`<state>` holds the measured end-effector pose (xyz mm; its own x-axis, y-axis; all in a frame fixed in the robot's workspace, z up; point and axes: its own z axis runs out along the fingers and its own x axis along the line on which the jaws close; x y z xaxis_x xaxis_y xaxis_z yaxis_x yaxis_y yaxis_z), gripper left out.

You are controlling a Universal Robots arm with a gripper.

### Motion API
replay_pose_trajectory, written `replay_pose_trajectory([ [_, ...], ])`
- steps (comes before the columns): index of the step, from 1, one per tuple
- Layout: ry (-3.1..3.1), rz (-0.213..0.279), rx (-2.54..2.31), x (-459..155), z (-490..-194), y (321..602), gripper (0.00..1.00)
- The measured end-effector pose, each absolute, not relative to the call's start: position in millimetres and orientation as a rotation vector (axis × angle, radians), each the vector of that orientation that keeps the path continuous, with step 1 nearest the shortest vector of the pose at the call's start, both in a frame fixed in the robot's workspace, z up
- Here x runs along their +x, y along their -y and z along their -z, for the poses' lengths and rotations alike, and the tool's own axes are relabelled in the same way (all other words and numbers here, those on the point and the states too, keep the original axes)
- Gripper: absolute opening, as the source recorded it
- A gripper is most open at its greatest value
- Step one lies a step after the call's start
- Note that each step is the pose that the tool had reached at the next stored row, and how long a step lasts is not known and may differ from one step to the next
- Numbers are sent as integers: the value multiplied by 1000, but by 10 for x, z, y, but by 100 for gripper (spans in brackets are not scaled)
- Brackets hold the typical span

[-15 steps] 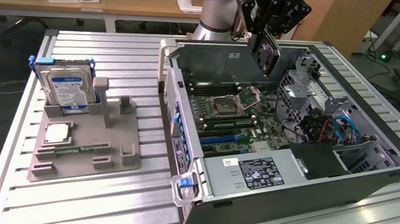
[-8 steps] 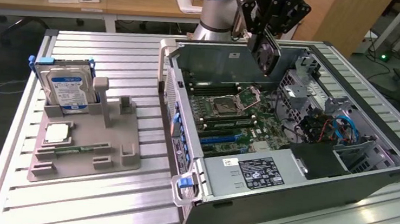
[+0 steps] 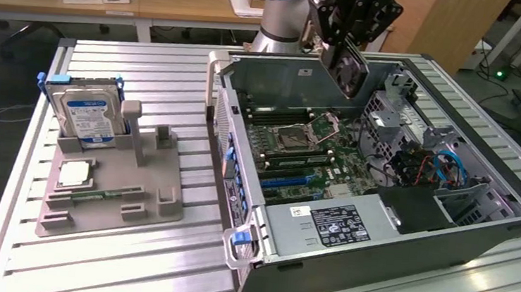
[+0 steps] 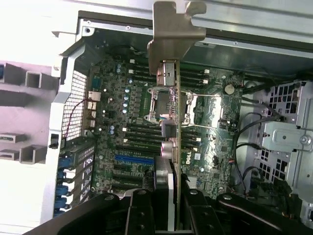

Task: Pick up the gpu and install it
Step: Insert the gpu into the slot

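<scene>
One gpu is gripped by the gripper, with the fingers closed on the card's end. It hangs tilted above the open computer case, over the motherboard. In the wrist view the card is edge-on, with its silver bracket at the end away from the fingers and the case's CPU socket beneath it. A hard drive stands in a gray fixture outside the case, on the exterior view's left of it.
</scene>
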<state>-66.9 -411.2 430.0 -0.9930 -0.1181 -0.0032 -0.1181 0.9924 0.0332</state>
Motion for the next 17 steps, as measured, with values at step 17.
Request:
replay_pose_trajectory([
  [17, -3117, -54, -391, -669, -4299, 4114, 28],
])
